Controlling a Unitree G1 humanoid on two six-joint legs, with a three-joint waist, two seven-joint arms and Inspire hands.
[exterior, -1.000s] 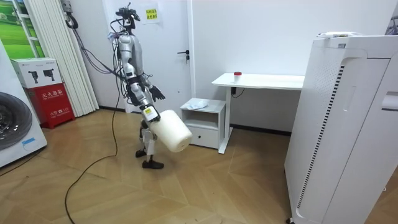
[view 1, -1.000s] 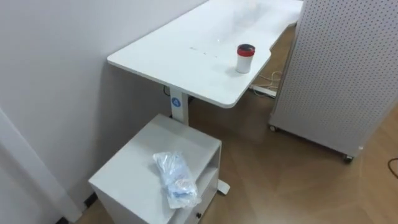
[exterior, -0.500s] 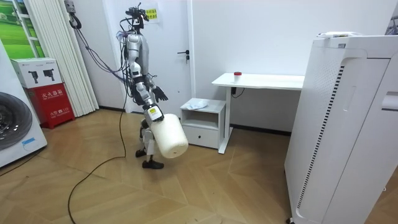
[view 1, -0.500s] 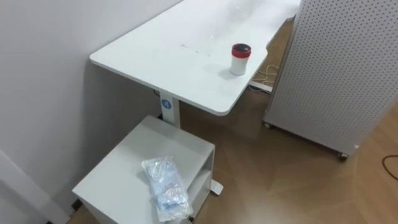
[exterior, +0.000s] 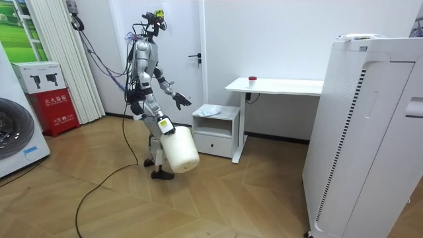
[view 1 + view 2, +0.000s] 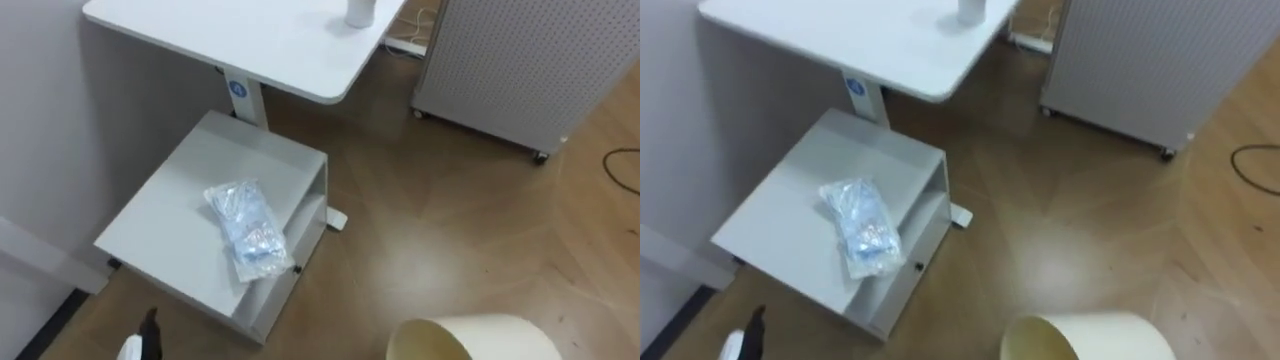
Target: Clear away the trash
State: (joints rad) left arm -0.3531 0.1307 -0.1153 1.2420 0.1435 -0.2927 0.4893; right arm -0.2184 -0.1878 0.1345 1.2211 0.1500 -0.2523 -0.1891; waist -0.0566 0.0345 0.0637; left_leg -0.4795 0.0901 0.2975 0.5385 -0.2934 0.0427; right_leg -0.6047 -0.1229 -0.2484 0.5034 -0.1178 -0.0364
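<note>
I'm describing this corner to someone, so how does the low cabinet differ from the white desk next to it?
The desk stands taller, on a leg; the cabinet is a low box near the floor. The desk carries a small container, the cabinet a crumpled clear plastic bag. Both are pale and stand against the wall.

The garbage, a crumpled clear plastic bag with bluish bits inside, lies flat and lengthwise on top of the low pale-grey cabinet, toward the edge above its open shelf side.
</note>
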